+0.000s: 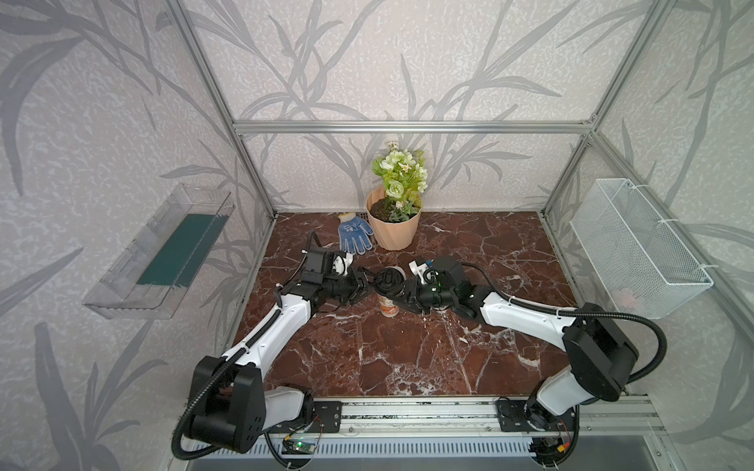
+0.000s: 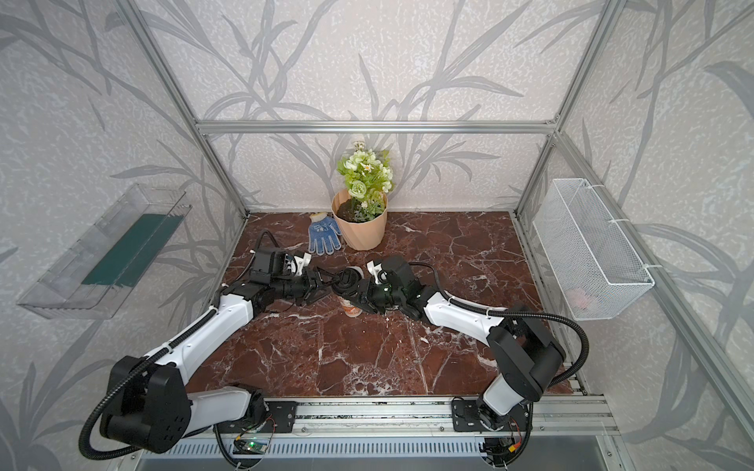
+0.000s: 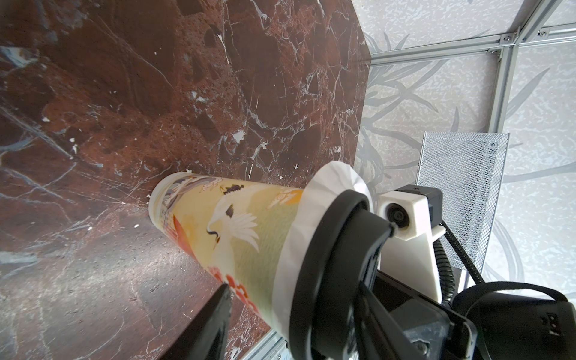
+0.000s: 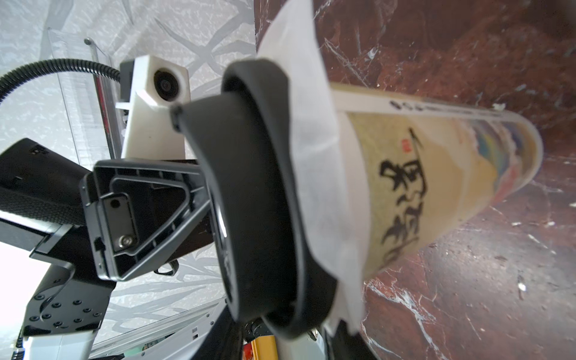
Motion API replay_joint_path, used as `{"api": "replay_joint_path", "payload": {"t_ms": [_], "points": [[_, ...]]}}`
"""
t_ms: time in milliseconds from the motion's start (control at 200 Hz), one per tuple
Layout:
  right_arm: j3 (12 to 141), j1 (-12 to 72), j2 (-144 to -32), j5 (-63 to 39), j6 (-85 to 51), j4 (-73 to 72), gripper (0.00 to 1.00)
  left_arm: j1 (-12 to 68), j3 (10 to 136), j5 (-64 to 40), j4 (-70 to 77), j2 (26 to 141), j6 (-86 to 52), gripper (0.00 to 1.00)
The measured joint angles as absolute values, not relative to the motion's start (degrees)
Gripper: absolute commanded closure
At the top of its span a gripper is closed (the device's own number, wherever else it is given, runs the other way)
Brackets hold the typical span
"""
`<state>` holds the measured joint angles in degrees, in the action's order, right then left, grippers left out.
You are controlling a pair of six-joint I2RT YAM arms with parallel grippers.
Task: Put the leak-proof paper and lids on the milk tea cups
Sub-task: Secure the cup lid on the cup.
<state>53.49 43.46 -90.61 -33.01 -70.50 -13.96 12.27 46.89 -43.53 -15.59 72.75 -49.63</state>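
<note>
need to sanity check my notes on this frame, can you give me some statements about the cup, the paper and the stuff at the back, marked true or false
1. The milk tea cup stands upright on the table. True.
2. A black lid sits over the leak-proof paper at the cup's rim. True.
3. The leak-proof paper lies flat on the table beside the cup. False: it is draped over the cup's rim, under the lid.
4. The blue glove lies in the wire basket. False: it lies on the table, next to the flower pot.
</note>
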Motion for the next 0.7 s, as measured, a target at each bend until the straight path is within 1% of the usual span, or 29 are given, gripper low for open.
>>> {"api": "replay_joint_path", "payload": {"t_ms": [400, 700], "points": [[51.1, 43.6, -89.7, -29.9, -71.4, -16.1, 0.65, 12.3, 46.9, -43.5, -15.6, 72.8, -49.6, 0.41], [50.1, 43.6, -88.8, -28.4, -71.3, -16.4, 0.67, 12.3, 46.9, -43.6, -15.6, 72.8, -49.6, 0.41]]}}
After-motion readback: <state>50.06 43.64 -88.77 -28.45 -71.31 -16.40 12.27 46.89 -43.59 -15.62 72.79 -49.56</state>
